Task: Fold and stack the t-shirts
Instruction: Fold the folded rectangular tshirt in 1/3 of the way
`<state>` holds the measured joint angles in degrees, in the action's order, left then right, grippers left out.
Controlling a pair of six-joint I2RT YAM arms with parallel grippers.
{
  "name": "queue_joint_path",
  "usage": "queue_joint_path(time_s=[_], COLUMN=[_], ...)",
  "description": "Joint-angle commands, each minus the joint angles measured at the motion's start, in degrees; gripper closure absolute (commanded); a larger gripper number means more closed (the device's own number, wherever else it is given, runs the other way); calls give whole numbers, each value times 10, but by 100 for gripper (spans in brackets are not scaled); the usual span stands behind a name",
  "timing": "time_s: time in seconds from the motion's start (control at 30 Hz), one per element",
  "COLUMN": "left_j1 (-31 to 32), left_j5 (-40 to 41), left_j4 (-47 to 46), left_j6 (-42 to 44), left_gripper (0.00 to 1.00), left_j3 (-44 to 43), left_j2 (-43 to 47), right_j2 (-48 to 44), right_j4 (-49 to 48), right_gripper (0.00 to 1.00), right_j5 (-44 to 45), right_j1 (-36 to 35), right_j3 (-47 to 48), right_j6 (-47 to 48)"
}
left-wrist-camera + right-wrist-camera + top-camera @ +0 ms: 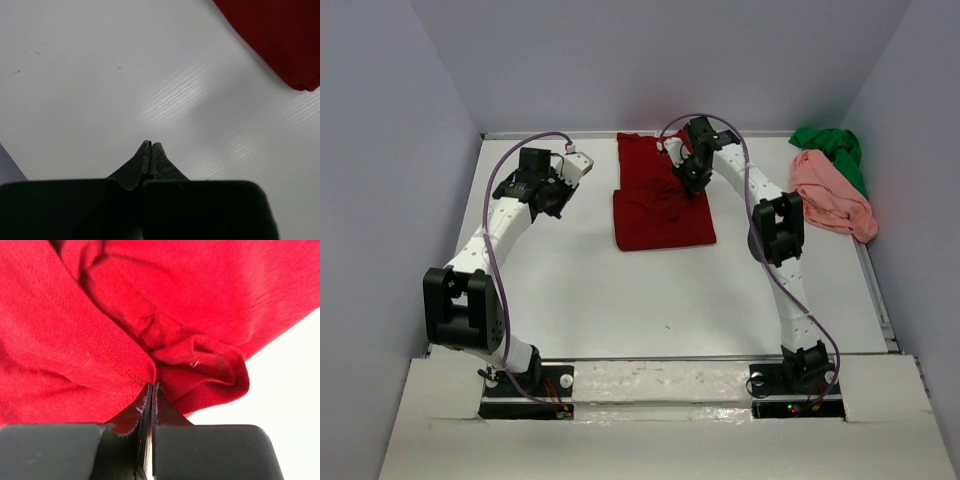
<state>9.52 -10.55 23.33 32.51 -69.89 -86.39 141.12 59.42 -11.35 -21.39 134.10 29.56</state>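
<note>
"Three t-shirts on the table (620, 300). Positions, please," says the inspector.

"The dark red t-shirt (655, 225) lies at twelve o'clock from the table centre. It is a rough rectangle and appears partly folded. The salmon pink t-shirt (833, 197) and bright green t-shirt (835, 148) are crumpled at two o'clock, by the right wall. The green one sits at the pink one's twelve o'clock and touches it. Neither is folded, and no stack exists."

"Right end effector?"

"The right end effector (692, 183) is down on the red shirt's right portion, toward its one o'clock corner. Its wrist view shows the jaws together on a gathered ridge of red cloth. I judge the purpose to be a hold on a loose part, so it can be carried across for the next fold."

"And the left?"

"The left end effector (556, 198) hangs over bare table at ten o'clock, well apart from the shirt's left edge. Its jaws are pressed together with nothing between them. Its wrist view shows only a corner of red cloth, at one o'clock. I judge it to be parked clear so it does not foul the fold."

"Risks?"

"The pinch looks shallow and is taken on bunched cloth. It could slip, or drag the lower layers along with it. I judge the task to be early: the first shirt is in hand and two are not yet begun."
</note>
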Motion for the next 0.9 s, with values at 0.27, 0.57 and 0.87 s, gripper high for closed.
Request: queue_joint_path(time_s=[0.27,0.57,0.87], left_j1=[-4,-4,-4], left_j5=[-2,2,7], left_j4=[-8,-9,-11], left_j6=[-2,-1,-2], left_gripper=[100,100,100], left_j3=[3,7,9], left_j2=[28,29,22], right_j2=[-61,-48,-12], right_j4=[-87,-115,-143], right_gripper=[100,100,100], right_j5=[-8,-11,25], right_j1=[-5,-5,-10], right_j3=[27,19,18], right_j6=[8,19,36])
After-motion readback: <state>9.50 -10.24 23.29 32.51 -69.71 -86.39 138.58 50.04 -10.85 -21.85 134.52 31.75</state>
